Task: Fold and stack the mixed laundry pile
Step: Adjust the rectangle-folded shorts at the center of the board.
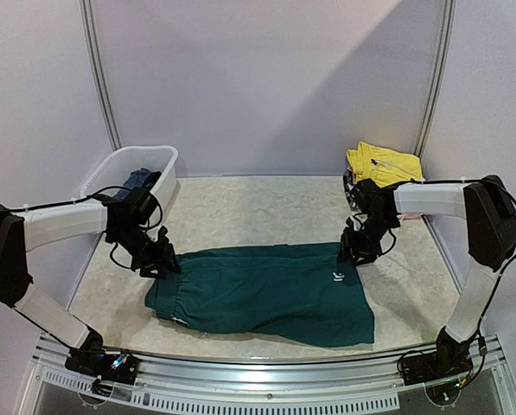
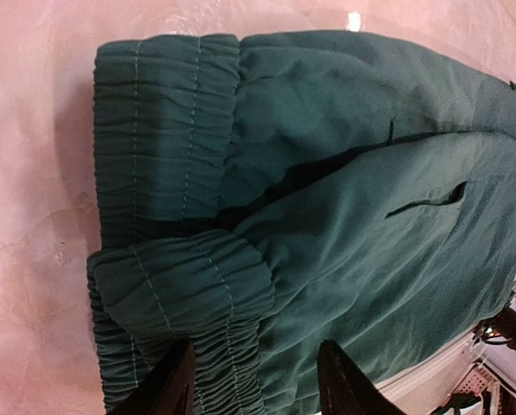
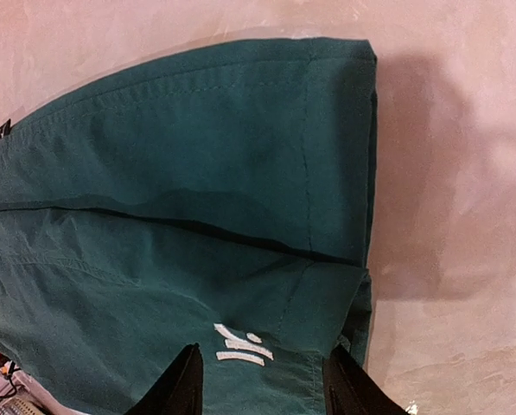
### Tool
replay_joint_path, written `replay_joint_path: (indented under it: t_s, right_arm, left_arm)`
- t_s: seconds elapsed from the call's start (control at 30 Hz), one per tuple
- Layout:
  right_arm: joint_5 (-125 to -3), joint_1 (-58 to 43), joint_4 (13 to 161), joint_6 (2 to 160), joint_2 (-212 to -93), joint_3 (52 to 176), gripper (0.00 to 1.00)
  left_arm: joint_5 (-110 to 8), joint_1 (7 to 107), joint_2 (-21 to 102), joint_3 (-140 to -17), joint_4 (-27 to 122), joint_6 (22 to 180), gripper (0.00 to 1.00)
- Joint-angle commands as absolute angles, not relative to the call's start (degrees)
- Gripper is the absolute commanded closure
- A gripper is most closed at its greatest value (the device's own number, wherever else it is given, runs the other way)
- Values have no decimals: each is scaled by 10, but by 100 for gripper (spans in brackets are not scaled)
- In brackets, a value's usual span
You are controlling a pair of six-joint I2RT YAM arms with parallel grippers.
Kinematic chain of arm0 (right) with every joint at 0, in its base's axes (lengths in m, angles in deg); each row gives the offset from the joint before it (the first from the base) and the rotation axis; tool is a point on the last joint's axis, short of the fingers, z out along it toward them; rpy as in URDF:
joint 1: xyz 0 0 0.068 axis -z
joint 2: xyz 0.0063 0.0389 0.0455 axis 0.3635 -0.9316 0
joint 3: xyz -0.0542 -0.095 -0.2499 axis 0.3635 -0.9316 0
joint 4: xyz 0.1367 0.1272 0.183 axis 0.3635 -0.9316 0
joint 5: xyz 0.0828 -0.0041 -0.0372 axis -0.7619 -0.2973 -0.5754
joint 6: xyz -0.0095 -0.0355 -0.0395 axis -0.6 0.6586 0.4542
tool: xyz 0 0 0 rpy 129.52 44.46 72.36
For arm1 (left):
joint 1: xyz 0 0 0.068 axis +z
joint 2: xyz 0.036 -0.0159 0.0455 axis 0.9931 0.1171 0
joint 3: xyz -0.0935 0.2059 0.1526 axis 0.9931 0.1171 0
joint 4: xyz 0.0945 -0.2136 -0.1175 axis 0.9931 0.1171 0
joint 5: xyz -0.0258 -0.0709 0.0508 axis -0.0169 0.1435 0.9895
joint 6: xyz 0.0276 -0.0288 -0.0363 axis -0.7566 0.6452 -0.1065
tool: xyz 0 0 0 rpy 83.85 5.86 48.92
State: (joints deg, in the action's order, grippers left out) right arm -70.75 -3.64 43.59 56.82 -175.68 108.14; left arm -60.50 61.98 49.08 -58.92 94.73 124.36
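1. Left pincer point(image 2: 256, 354) straddles the waistband point(image 2: 171, 285) of the shorts point(image 1: 266, 294); I cannot tell if it grips. Pinch both layers.
2. Shorts lie flat mid-tabletop point(image 1: 240, 207).
3. Right pincer point(image 3: 262, 354) straddles the hem point(image 3: 327, 303), grip equally unclear. Lift level with the left.

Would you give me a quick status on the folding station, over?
Left gripper, right gripper: jaws apart, astride waistband and hem. Teal shorts lying flat. White tub, yellow garment well aside.
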Motion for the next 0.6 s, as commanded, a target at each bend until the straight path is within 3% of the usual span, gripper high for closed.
replay_joint_path:
  t_s: [0.0, 0.2, 0.57]
  right_arm:
    - [-723, -33, 452, 576, -1772, 1068, 53]
    - [-707, -26, 441, 580, -1768, 1066, 54]
    - [-713, -22, 454, 589, -1769, 1044, 51]
  left_arm:
    - [-616, 626, 481, -588, 951, 1252, 52]
    - [-567, 626, 438, -578, 996, 1249, 29]
    - [-609, 626, 442, -528, 923, 1276, 27]
